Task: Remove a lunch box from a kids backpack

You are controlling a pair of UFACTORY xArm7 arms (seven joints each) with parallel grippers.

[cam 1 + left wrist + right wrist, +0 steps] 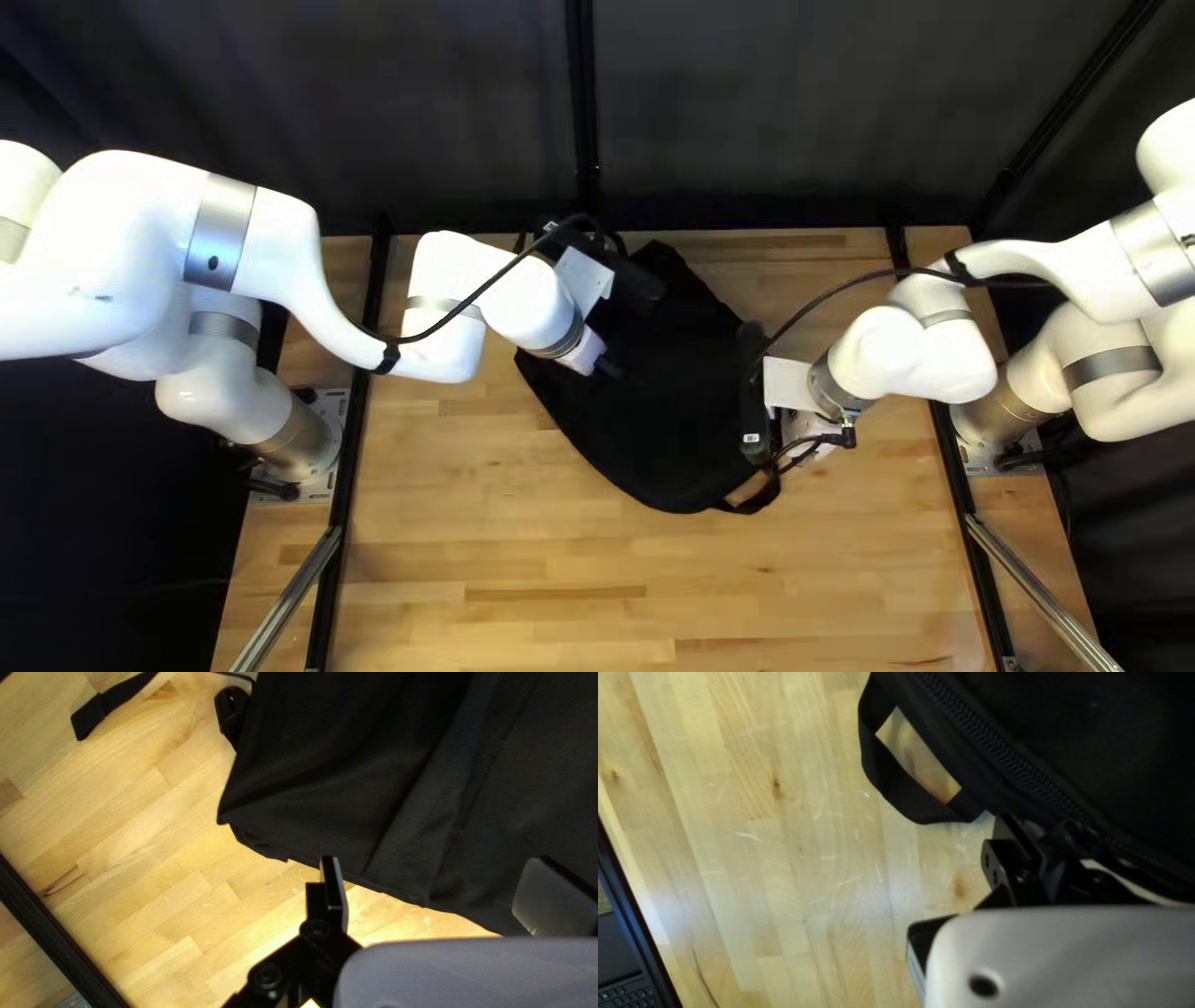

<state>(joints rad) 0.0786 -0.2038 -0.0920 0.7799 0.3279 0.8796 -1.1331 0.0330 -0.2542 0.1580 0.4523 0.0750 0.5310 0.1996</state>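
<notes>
Backpack [660,429]: flat on the table [498,548], between our grippers.
Left gripper [443,893]: fingers wide apart at the backpack's edge, clamped on nothing.
Right gripper [1052,857]: fingers together, pinching the pull [1074,837] as we read it, beside the loop [903,796].
Zip [1002,750]: pull caught; we cannot tell how much is open.
Lunch box: out of sight, presumably inside.
Progress: early, we judge; opening, reaching in and lifting out remain.
</notes>
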